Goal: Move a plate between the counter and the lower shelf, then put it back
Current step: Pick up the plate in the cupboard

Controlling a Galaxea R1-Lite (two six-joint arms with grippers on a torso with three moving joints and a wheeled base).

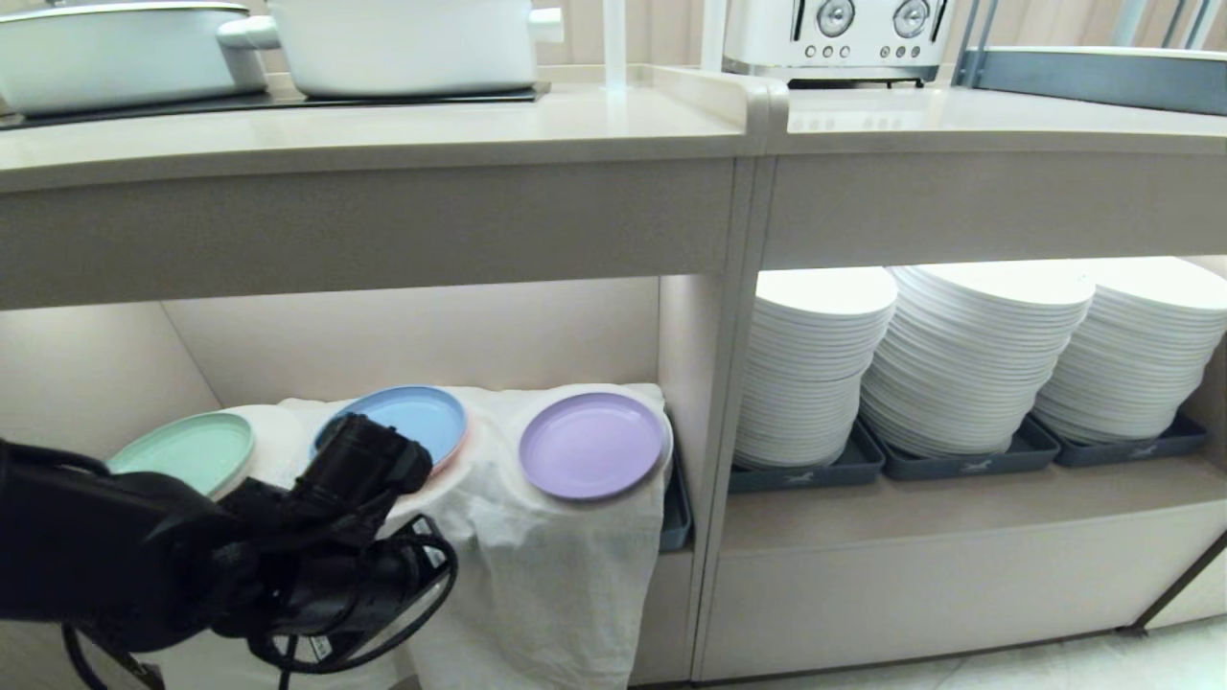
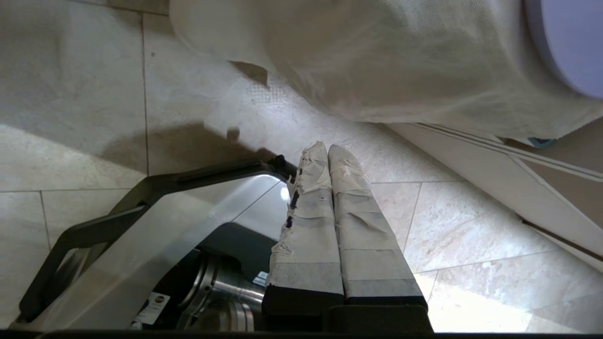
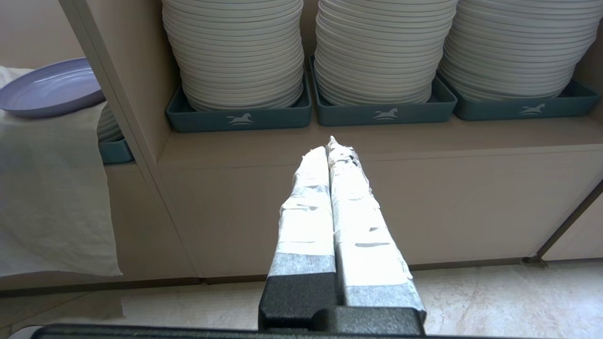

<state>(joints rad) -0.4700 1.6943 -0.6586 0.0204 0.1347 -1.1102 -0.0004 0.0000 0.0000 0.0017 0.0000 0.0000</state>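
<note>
The lavender plate (image 1: 591,446) lies flat on the white cloth (image 1: 537,565) draped over round stacks in the lower shelf (image 1: 412,326), at its right end. Above it runs the beige counter (image 1: 383,134). My left arm (image 1: 288,546) hangs low in front of the shelf's left half. In the left wrist view my left gripper (image 2: 328,148) is shut and empty, pointing at the tiled floor below the cloth (image 2: 377,56), with the plate's edge (image 2: 572,42) off to one side. My right gripper (image 3: 330,143) is shut and empty, parked before the cabinet base; the plate (image 3: 49,89) shows beside it.
A light blue plate (image 1: 412,422) and a mint green plate (image 1: 187,450) sit on the same cloth. Tall stacks of white plates (image 1: 968,355) in dark trays fill the neighbouring compartment. White pots (image 1: 403,43) and a toaster (image 1: 834,34) stand on top. My base (image 2: 141,235) is under the left gripper.
</note>
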